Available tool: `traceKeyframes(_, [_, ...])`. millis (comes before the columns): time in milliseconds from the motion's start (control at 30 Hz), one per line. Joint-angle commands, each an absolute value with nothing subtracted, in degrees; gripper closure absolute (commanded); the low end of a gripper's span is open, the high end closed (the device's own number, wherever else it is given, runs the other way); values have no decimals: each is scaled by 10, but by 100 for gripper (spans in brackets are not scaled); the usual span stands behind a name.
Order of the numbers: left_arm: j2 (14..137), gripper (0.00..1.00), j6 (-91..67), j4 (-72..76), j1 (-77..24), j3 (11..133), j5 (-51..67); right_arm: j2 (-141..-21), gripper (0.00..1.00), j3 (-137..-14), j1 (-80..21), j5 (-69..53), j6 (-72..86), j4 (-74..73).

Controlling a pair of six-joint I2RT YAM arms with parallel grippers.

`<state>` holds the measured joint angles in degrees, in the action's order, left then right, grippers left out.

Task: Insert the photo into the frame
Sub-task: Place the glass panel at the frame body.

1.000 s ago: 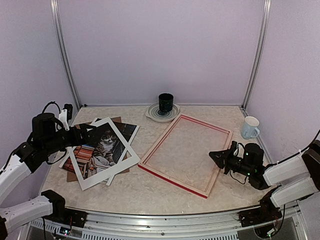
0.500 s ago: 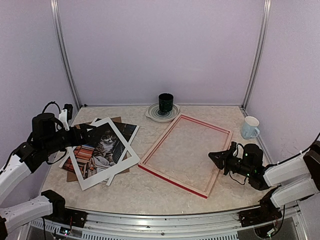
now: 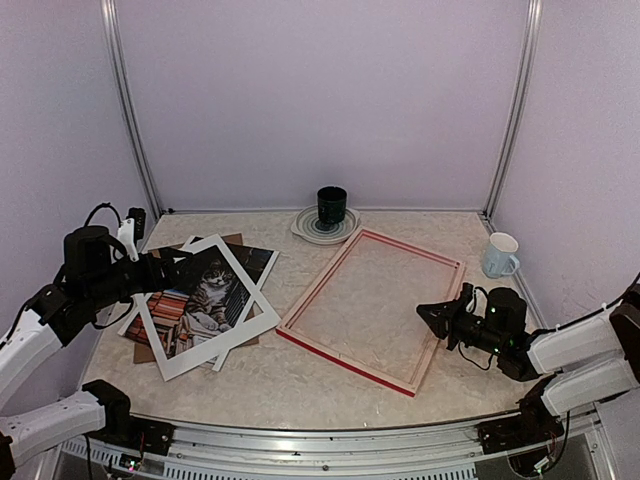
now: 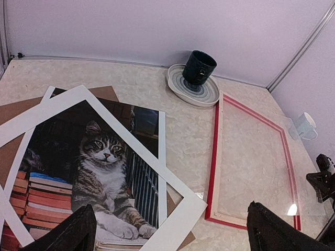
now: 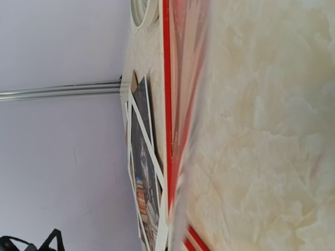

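Grey-tabby cat print with book stacks, the photo (image 3: 205, 295), lies flat at the left of the overhead view. It sits on a plain brown cardboard backing board (image 3: 143, 352) and a white mat with a rectangular window (image 3: 222, 348) lies skewed on top, so only part of the print shows. Thin red-edged rectangular frame (image 3: 345, 362) lies at centre-right with its pale wood back up. It is empty and just beside the mat's lower right corner, with bare marbled table (image 3: 260, 385) showing through it.

Judged progress is none: the photo is not lifted, not freed from the mat, not in the frame. Left to do: get the print out from under the mat, carry it right, and lay it inside the rails.

Left gripper (image 3: 175, 262) hovers over the upper left edge of the pile with jaws spread wide, holding nothing. Right gripper (image 3: 424, 312) is closed on the edge of a thin clear sheet, low over the frame's right rail. Dark mug (image 3: 331, 207) on a striped plate (image 3: 305, 230) sits at the back, with a white mug (image 3: 500, 255) at far right.
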<state>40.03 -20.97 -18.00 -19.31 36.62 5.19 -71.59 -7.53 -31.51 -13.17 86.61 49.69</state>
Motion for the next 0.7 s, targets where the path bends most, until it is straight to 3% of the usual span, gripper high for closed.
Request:
traceKeyframes(0, [395,1,-211,-165,-189,360,56,-705,100,-69,-326,-135,866,498])
traceKeyframes(667, [393,1,-210,-165,-189,360,56,-708,100,-64,-337,-120,855,497])
